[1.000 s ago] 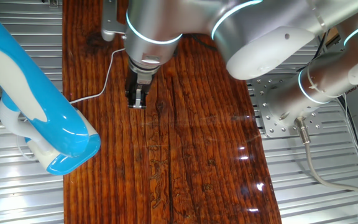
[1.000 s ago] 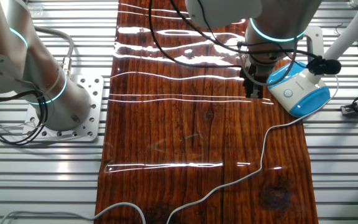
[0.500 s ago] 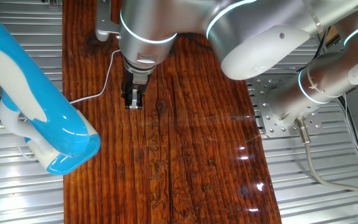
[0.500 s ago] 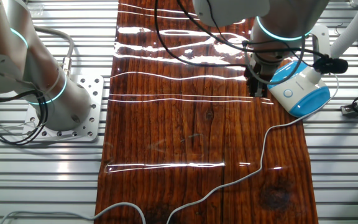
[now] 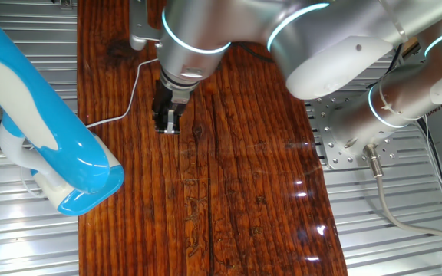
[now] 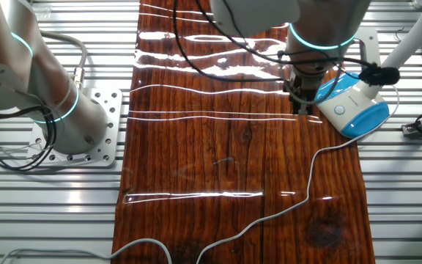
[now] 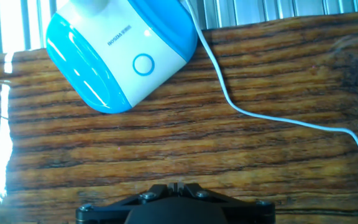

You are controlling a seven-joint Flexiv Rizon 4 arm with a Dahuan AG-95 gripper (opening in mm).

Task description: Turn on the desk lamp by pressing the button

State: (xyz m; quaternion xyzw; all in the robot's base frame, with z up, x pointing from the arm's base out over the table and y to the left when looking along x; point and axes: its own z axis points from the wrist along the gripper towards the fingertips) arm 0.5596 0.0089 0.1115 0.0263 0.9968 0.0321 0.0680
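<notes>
Hand view: desk lamp (image 7: pixel 114 56) button (image 7: pixel 143 64) unpressed, pincer (image 5: pixel 166 123) beside the lamp base; pressing remains. Pincer is closed.

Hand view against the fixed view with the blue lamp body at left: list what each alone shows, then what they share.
Of the two, only the hand view shows the round button on the lamp base, with small lettering above it, and the cord running off to the right across the wood.

Of the two, only that fixed view shows the long sky-blue and white lamp body, the silver arm with cyan rings and the gripper hanging over the table.

Both show the desk lamp, its thin white cord and the dark wooden tabletop.
</notes>
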